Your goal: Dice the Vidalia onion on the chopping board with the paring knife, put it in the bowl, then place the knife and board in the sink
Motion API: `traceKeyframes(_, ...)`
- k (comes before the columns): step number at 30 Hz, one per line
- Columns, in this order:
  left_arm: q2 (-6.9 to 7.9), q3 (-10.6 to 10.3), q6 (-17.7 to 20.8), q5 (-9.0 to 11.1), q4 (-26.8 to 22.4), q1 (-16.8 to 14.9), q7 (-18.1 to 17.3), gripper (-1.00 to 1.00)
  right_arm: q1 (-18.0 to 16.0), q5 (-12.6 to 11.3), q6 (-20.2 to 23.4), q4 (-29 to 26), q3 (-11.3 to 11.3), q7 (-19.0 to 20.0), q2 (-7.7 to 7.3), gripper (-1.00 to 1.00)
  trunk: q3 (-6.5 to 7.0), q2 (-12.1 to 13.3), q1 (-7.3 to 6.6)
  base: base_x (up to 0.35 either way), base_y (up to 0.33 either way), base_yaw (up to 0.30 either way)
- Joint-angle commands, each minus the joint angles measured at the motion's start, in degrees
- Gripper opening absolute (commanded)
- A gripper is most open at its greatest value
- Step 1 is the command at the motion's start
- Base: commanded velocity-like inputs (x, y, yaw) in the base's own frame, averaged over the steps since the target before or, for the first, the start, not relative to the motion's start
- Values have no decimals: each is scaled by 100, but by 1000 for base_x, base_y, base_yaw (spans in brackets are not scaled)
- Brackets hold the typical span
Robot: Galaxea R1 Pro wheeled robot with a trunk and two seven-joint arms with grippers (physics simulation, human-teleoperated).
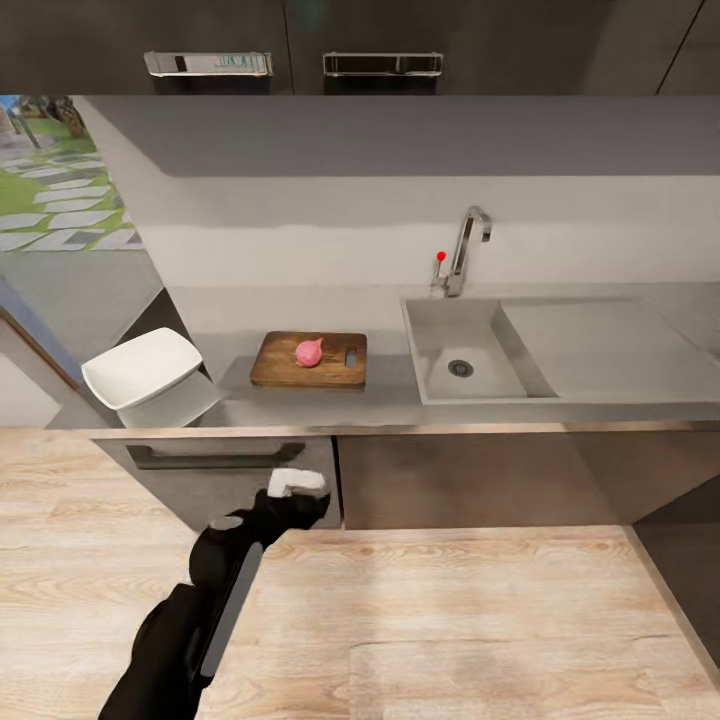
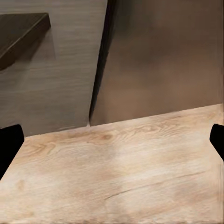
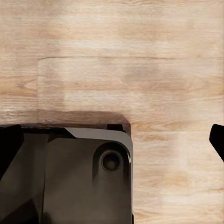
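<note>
From the head camera I see my left arm, a black jointed limb with a grey panel along its forearm [image 1: 215,610], reaching up and forward from the lower left, slightly bent. It ends in a white-tipped left gripper [image 1: 297,483], held low in front of me. Through the left wrist camera, my two black fingertips [image 2: 9,144] sit at opposite edges of the picture, spread wide with nothing between them. Through the right wrist camera, the right gripper's black fingertips [image 3: 218,140] are likewise set far apart and empty, pointing straight down above my own dark grey base corner [image 3: 84,177].
</note>
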Motion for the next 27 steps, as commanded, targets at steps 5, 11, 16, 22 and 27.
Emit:
traceKeyframes(5, 346, -35, -1513, 38, -25, 1557, -11, 100, 2, 13, -14, -5, 3, -20, -7, 100, -6, -7, 2, 0, 0, 0)
traceKeyframes(11, 710, -37, -3096, 37, 10, 2804, -3, 100, 2, 13, -52, -26, -4, -20, -25, 100, -6, -7, 2, 0, 0, 0)
traceKeyframes(16, 837, -29, -4696, -1, 127, 3927, 1, 100, 2, 17, -172, -39, -13, -27, -33, 100, -6, -7, 2, 0, 0, 0)
traceKeyframes(22, 869, 188, -5337, -3, 689, 4331, 11, 100, 2, -10, -339, -40, -23, -35, -34, 100, -6, -7, 2, 0, 0, -7)
traceKeyframes(27, 858, 557, -5421, 23, 1273, 4363, 12, 100, 2, -36, -367, -35, -24, -48, -34, 100, -5, -7, 2, 0, 0, -190)
